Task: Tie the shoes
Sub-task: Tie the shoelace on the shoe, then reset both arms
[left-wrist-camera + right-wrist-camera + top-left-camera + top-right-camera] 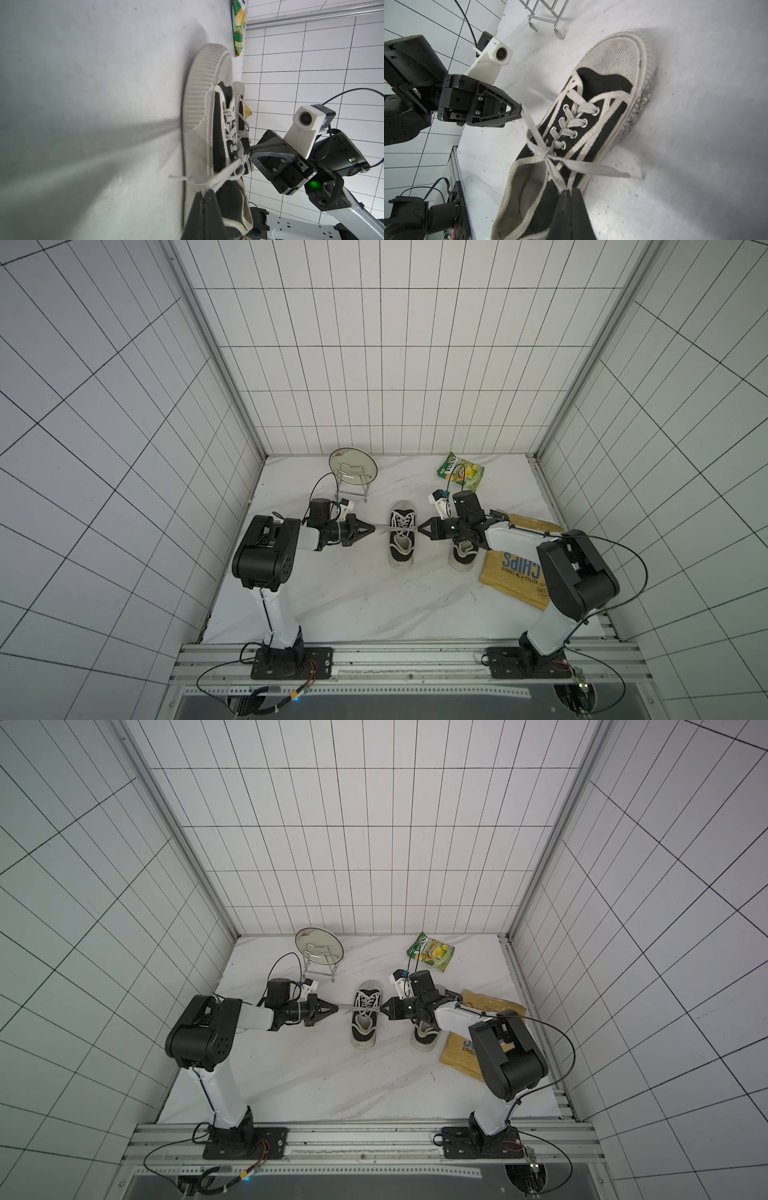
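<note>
White laces (544, 154) on the middle shoe (401, 545) are knotted and drawn taut between the left gripper (372, 527) and right gripper (420, 527), each clamped fully on a lace loop. This bow appears nearly finished. The second shoe (462, 562), near right on the tabletop (332, 593), is largely hidden under the arm, so its laces cannot be judged. Count: two shoes, two grippers.

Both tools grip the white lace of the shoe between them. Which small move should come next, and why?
Probably open the left tool and right tool slightly: each is shut on a lace strand, and the knot over the shoe looks tight.
</note>
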You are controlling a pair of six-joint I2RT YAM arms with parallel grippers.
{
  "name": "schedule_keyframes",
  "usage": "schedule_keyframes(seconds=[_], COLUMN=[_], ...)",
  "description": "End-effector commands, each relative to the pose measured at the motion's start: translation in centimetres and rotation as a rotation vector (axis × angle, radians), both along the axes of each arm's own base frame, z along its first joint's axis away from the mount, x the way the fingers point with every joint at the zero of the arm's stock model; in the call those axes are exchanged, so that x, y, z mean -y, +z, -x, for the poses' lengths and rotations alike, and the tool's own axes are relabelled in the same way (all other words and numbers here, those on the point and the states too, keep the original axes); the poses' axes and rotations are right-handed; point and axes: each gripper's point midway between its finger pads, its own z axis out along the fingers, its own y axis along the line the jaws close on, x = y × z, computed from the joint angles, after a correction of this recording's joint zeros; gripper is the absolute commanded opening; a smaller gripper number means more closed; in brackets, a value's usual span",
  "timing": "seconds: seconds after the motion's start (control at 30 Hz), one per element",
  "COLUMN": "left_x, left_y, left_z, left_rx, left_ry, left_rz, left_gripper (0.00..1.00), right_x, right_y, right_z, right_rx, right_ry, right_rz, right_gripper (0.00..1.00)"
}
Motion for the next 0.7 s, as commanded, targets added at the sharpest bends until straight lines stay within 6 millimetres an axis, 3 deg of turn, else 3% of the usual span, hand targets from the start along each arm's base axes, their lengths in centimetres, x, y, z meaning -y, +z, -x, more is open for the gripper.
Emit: schedule_keyframes(seconds=[0.0, 0.1, 0.2, 0.23, 0.33, 0.37, 0.43, 0.5, 0.6, 0.67], left_x=[-2.9, -3.4, -2.9, -2.6, -2.1, -2.1, -2.7, -4.2, -8.5, -12.4], left_y=[-1.6, -1.5, -0.4, 0.1, 1.9, 2.7, 4.6, 6.7, 10.3, 13.1], left_z=[-1.0, -1.1, -0.9, -0.8, -0.3, -0.2, -0.3, -0.5, -1.1, -1.4], left_rx=[-0.024, -0.011, 0.032, 0.054, 0.135, 0.17, 0.238, 0.31, 0.442, 0.523], left_ry=[0.121, 0.139, 0.107, 0.092, 0.052, 0.039, 0.039, 0.078, 0.231, 0.387], left_rz=[-0.089, -0.103, -0.126, -0.148, -0.252, -0.298, -0.386, -0.494, -0.718, -0.823], left_gripper=[0.0, 0.0, 0.0, 0.0, 0.48, 0.59, 0.73, 0.81, 0.88, 0.98], right_x=[2.4, 2.4, 1.7, 1.4, 0.9, 1.0, 1.5, 2.8, 6.4, 10.0], right_y=[-0.6, -0.3, 1.4, 2.3, 5.1, 6.1, 8.0, 10.0, 12.8, 13.8], right_z=[-0.7, -0.8, -0.7, -0.7, -0.8, -0.9, -1.1, -1.6, -2.5, -3.2], right_rx=[0.001, 0.009, 0.046, 0.067, 0.131, 0.15, 0.196, 0.247, 0.319, 0.356], right_ry=[-0.072, -0.069, -0.033, -0.014, 0.017, 0.015, -0.003, -0.049, -0.159, -0.252], right_rz=[0.058, 0.053, 0.039, 0.041, 0.051, 0.052, 0.066, 0.078, 0.079, 0.089], right_gripper=[0.0, 0.0, 0.01, 0.09, 0.52, 0.63, 0.74, 0.81, 0.96, 0.99])
